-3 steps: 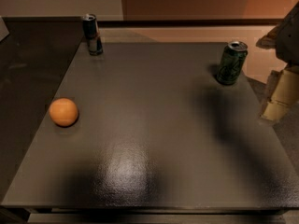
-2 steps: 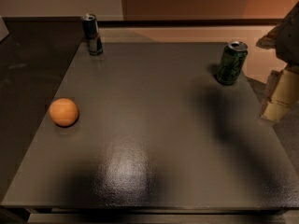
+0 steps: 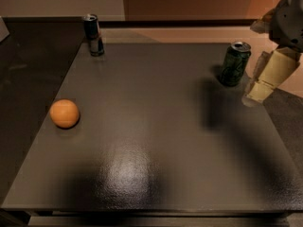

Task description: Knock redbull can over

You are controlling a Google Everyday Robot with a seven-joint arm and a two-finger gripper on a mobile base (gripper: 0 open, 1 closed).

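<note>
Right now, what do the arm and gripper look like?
The gripper, at the right edge beside the green can, is cream-coloured and blocky, tapering to a pale tip. Above it the arm ends in a rounded dark grey housing. No cables or markings show.

Dark table [image 3: 165, 136], redbull can [image 3: 93, 34], green can [image 3: 234, 64], orange [image 3: 64, 113]; end effector [image 3: 256, 94] right

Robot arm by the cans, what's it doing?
The robot is meant to knock over the redbull can, which stands upright and untouched at the far left corner of the table. The gripper hangs at the right edge beside the green can, not near its target. An orange sits on the left.
</note>
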